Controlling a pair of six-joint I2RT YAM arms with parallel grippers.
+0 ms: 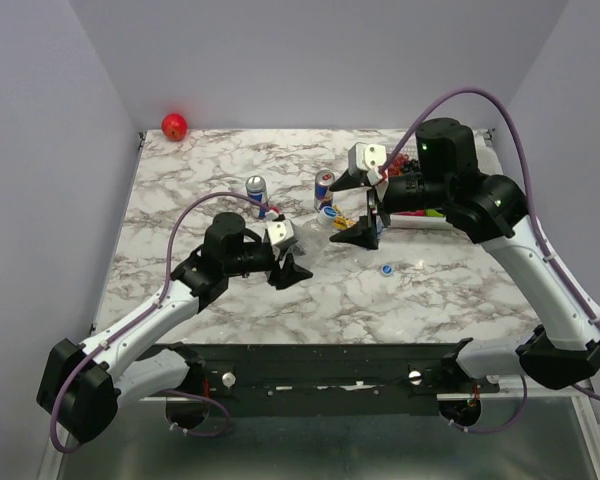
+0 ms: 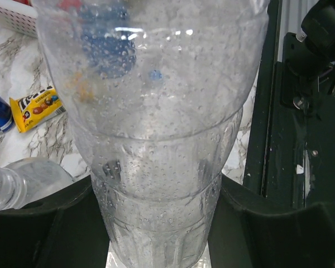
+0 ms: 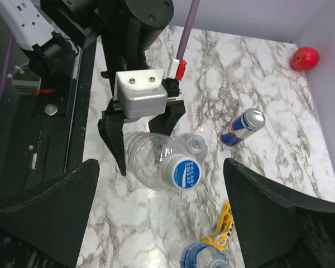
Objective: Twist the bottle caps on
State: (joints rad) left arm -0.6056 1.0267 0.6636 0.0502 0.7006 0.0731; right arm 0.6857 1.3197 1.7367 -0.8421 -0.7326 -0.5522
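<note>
**Cap's on the mouth, time for the twist**

Left gripper (image 3: 144,139) is clamped partway shut around a clear bottle (image 3: 151,162), neck pointing at the right gripper (image 1: 365,225), whose jaws hang wide with nothing in them. A blue-and-white cap (image 3: 182,172) sits on the bottle's mouth; can't tell if it's threaded down.

I'd bring the right jaws in square over the cap, pinch just its rim, then turn without shoving the bottle sideways.

1 loose blue cap (image 1: 387,268) lies on the marble table (image 1: 180,200) near the right gripper.

Writing: the cap reads "POCARI SWEAT". The can (image 3: 243,127) has Red Bull colours, text unreadable. The yellow candy packet (image 2: 38,109) reads "M&M's".
</note>
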